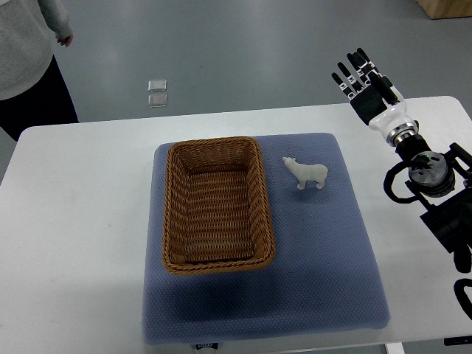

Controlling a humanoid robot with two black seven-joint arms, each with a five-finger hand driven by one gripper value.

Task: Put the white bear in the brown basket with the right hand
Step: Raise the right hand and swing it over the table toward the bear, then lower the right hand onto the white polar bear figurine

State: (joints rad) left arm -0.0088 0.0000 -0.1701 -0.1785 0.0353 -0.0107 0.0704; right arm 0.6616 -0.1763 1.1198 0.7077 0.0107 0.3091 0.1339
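Note:
A small white bear [306, 173] stands upright on the blue mat [324, 258], just right of the brown wicker basket [171, 214]. The basket is rectangular and holds nothing. My right hand [361, 81] is raised at the upper right, past the mat's far right corner and well apart from the bear. Its black fingers [346, 74] are spread and hold nothing. The right arm [428, 173] runs down the right edge. No left arm shows.
The mat lies on a white table [74, 243]. A person in a grey top [26, 44] stands at the upper left beyond the table. Two small square plates [156, 93] lie on the grey floor behind the table.

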